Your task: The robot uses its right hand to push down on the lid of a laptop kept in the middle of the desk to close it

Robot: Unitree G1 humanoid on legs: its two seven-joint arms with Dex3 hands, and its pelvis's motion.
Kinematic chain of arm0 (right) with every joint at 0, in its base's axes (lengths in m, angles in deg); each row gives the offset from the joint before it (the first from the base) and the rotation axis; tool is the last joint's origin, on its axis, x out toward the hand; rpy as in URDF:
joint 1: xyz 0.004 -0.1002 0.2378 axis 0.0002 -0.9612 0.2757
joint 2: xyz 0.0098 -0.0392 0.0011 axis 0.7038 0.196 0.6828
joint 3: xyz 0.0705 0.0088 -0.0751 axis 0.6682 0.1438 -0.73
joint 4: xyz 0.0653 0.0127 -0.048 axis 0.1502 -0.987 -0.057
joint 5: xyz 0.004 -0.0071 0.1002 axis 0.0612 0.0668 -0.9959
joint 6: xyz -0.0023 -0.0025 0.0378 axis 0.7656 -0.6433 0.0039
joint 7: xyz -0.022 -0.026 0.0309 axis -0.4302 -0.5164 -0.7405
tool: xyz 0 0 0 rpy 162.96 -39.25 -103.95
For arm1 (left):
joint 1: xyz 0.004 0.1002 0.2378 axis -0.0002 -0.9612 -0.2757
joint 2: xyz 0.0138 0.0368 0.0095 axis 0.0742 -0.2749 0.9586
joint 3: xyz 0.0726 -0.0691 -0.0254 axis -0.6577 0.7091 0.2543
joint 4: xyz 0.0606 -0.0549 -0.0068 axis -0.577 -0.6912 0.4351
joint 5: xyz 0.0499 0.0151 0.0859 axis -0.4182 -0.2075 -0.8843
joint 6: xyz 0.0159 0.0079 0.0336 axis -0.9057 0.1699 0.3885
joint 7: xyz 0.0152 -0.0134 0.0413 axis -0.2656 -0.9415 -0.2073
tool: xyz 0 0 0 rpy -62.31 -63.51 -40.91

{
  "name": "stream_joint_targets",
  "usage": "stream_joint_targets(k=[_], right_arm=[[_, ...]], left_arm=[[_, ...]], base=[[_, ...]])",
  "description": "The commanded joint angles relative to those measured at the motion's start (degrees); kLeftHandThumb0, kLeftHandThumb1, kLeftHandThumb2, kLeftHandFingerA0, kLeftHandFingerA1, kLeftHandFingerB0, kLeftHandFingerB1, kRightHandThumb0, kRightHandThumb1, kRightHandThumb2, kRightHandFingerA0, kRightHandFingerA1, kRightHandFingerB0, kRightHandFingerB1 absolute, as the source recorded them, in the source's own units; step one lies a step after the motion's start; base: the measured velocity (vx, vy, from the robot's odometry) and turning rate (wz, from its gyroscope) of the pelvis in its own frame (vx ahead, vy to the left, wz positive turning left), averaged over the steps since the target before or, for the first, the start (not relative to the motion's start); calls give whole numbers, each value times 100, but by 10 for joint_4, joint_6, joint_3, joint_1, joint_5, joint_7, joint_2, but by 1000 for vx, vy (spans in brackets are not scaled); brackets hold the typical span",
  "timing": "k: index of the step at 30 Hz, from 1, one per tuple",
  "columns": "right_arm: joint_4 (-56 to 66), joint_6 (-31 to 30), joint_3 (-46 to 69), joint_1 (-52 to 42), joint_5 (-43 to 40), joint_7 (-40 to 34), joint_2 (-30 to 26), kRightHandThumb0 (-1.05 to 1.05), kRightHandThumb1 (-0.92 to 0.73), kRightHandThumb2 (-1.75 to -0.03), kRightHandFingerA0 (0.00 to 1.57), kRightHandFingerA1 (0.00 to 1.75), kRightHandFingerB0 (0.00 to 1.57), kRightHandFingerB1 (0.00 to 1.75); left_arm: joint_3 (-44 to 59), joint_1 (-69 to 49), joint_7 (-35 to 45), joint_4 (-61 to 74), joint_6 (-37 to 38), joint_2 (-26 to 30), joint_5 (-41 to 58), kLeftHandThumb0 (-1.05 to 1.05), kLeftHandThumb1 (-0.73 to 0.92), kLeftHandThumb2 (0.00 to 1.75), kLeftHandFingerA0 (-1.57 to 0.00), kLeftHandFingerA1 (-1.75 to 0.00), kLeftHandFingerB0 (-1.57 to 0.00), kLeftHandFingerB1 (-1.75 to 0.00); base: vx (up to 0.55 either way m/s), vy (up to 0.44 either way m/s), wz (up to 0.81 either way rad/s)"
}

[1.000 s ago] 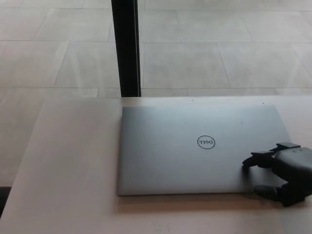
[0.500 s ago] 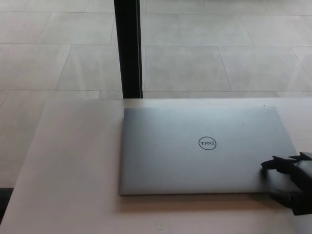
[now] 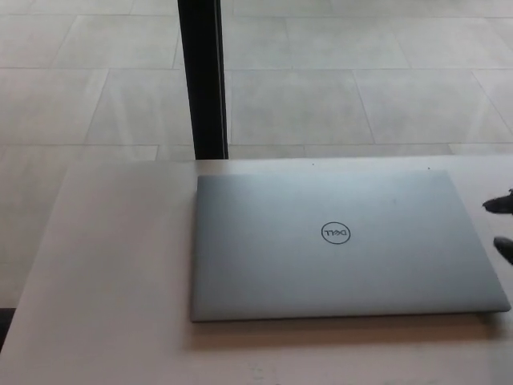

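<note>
**Laptop shut flat, right hand barely in the shot**

Head view: the laptop (image 3: pixel 341 245) sits closed in the middle of the desk (image 3: pixel 112 281), silver lid (image 3: pixel 264 241) lying flat with the round logo (image 3: pixel 336 233) facing up. Its back edge runs near the far edge of the desk, and the front edge throws a thin shadow onto the desk surface.

The right hand (image 3: pixel 503 226) only pokes in at the right border: two dark fingertips (image 3: pixel 498 204), one above the other, just beside the laptop's right edge. They look spread apart with nothing between them, so the hand reads as released, not touching the lid. Most of it is cut off, though.

Behind the desk there's a black post (image 3: pixel 202 80) standing on a pale tiled floor (image 3: pixel 361 88).
</note>
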Motion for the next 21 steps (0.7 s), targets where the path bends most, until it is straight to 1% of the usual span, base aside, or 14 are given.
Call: stream_joint_targets(k=[1,2,3,5,6,11,12,13,14,15,16,18,19,21], right_arm=[[23,14,94,20,-117,65,-38,-78,-92,-72,53,54,43,41],[31,12,111,19,-128,69,-41,-82,-92,-71,53,56,46,43],[54,2,147,14,-152,75,-56,-81,-92,-74,52,56,45,41],[73,-11,172,8,-157,83,-64,-81,-92,-74,52,56,45,41],[74,-12,194,6,-167,77,-69,-78,-92,-72,54,54,45,41],[60,-19,294,-27,-200,67,-99,-83,-92,-77,53,57,43,42],[40,17,343,-52,-234,65,-100,-83,-77,-95,51,73,42,56],[51,-7,365,-58,-247,61,-91,-79,-92,-71,53,76,46,55],[76,-61,409,-65,-277,47,-69,-84,-91,-67,58,80,50,56],[96,-76,431,-80,-277,25,-56,-81,-92,-67,62,83,51,57],[124,-104,463,-98,-290,11,-38,-82,-90,-67,62,88,51,61],[142,-126,505,-119,-309,5,-22,-82,-91,-67,62,92,51,66],[141,-145,552,-143,-320,-22,-6,-81,-92,-68,67,105,47,75],[117,-141,594,-163,-326,-55,12,-68,-92,-74,64,111,40,75]], left_arm=[[-5,-11,-4,3,-3,19,5,-81,76,117,-50,-71,-38,-57],[-4,-11,-1,2,-3,19,7,-83,76,116,-48,-70,-38,-57],[-1,-13,2,1,-3,19,10,-92,79,92,-49,-67,-39,-51],[-1,-14,1,0,-3,20,10,-92,79,92,-49,-67,-39,-51],[1,-13,-4,1,-3,19,12,-85,92,76,-52,-65,-44,-46],[3,-17,4,1,0,20,14,-87,92,75,-49,-64,-43,-47],[1,-16,4,0,-2,22,12,-88,92,75,-49,-63,-42,-47],[-1,-16,-1,-1,-1,22,9,-86,92,75,-52,-64,-44,-47],[1,-15,6,-2,0,22,12,-87,92,75,-49,-67,-42,-49],[2,-15,5,-2,1,22,12,-82,75,117,-50,-72,-37,-57],[0,-15,2,-1,0,22,11,-88,92,74,-51,-67,-43,-47],[1,-13,0,-2,1,19,11,-88,92,73,-51,-67,-44,-48],[-3,-15,5,-2,-2,21,8,-89,92,76,-50,-65,-43,-47],[2,-12,2,1,-2,20,13,-87,92,75,-48,-63,-43,-46]], base=[[0,0,0],[0,0,0],[0,0,0],[0,0,0],[0,0,0],[0,0,0],[0,0,0],[0,0,0],[0,0,0],[0,0,0],[0,0,0],[0,0,0],[0,0,0],[0,0,0]])
